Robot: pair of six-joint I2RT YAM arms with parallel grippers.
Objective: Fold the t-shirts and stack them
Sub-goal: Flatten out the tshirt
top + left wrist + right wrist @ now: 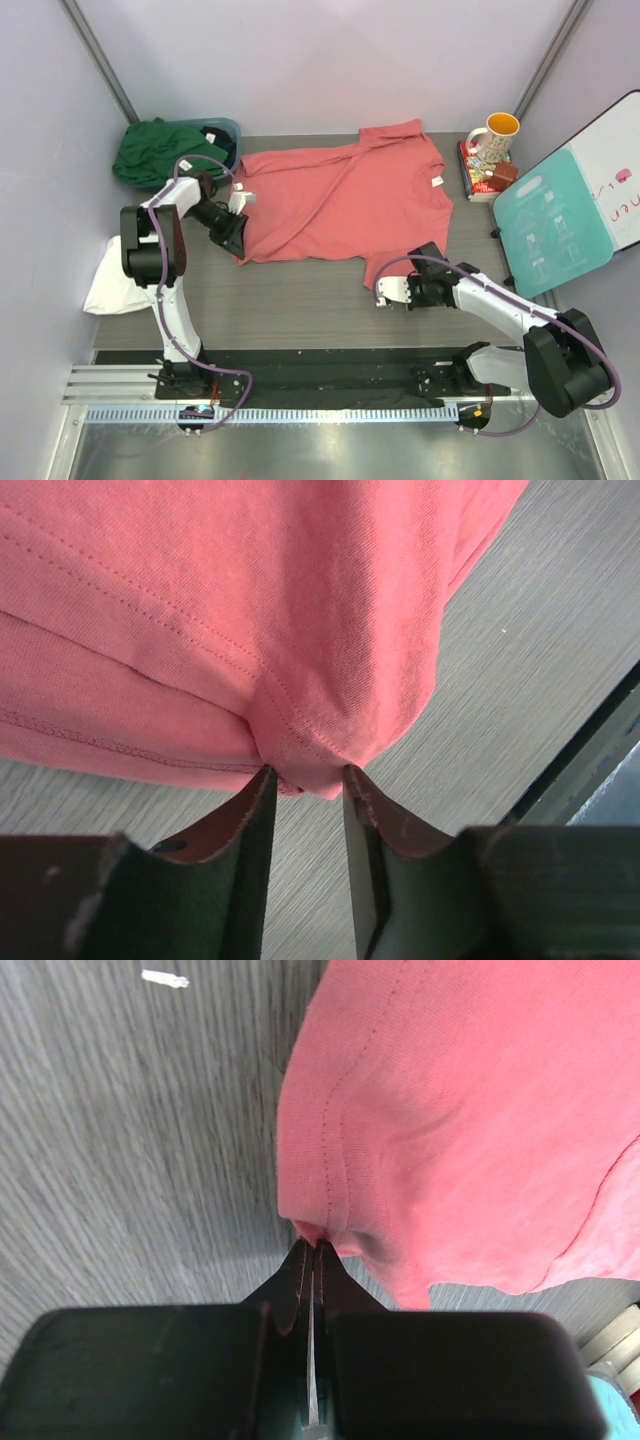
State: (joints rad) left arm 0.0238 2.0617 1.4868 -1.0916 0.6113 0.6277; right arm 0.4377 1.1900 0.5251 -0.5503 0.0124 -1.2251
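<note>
Left tool (305, 780), part-open, barely nips coral-red cotton t-shirt (350, 200); right tool (312, 1250) clamped on hem — left corner could slip w/ any pull.

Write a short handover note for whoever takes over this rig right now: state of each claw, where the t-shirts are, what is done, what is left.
Left claw: jaws partly apart, a bunched fold of the coral-red t-shirt between the tips; whether it grips cannot be told.
Right claw: shut on that shirt's hem.
Coral-red t-shirt: spread on the table, partly lifted at both claws, not yet folded.
Dark green t-shirt: heaped over the teal tub, unfolded.
White t-shirt: lying at the table's left edge.
Done: no stack yet.
Left: fold all three, then stack.
</note>
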